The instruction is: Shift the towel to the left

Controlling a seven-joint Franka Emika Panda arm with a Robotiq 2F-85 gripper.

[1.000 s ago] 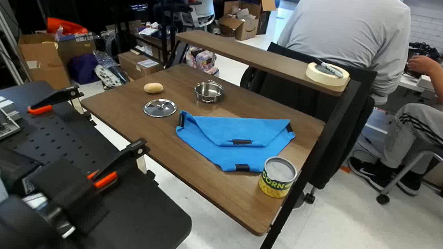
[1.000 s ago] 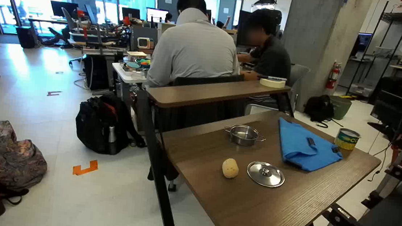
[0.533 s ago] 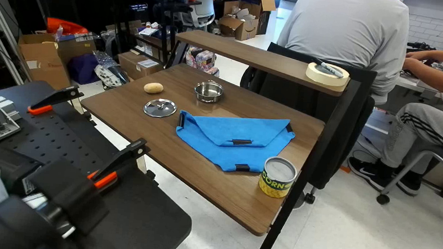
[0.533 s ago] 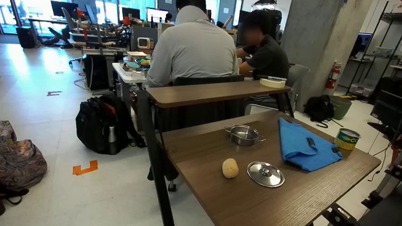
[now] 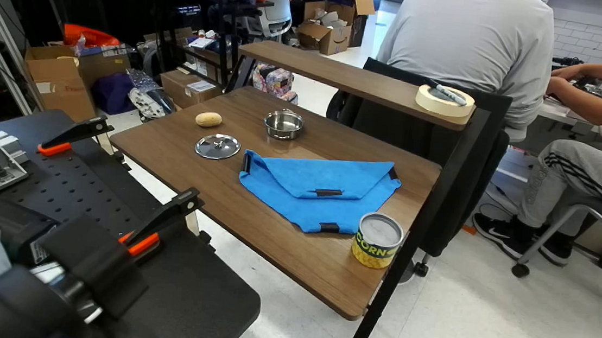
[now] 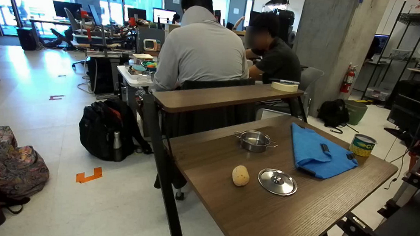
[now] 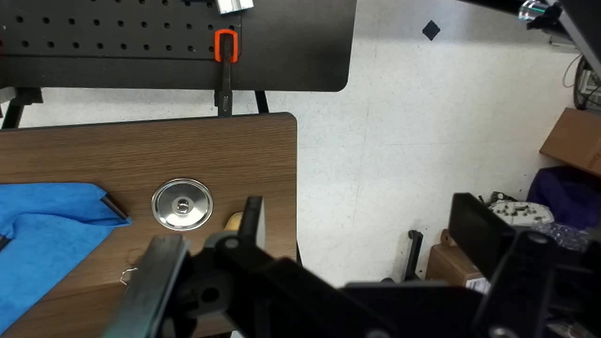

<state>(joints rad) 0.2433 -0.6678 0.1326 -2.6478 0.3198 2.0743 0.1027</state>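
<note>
The towel (image 5: 300,174) is a bright blue folded cloth with black strips on its edges. It lies flat on the brown wooden table, and a flap is folded over its top. It also shows in an exterior view (image 6: 310,149) and at the left of the wrist view (image 7: 51,244), where it is cut off by the frame edge. My gripper (image 7: 358,202) is open and empty in the wrist view. Its fingers are wide apart, high above the table's end and the floor, off to the right of the towel. The gripper does not show in either exterior view.
A corn can (image 5: 377,241) stands by the towel's corner. A metal lid (image 5: 217,146), a metal pot (image 5: 283,124) and a potato-like object (image 5: 209,119) are on the table. A raised shelf (image 5: 341,80) carries a tape roll (image 5: 437,102). Clamps (image 5: 166,220) sit on the black bench.
The towel and the other table items have not moved. Only the seated people in the background shift a little; the arm part in view stays still.
</note>
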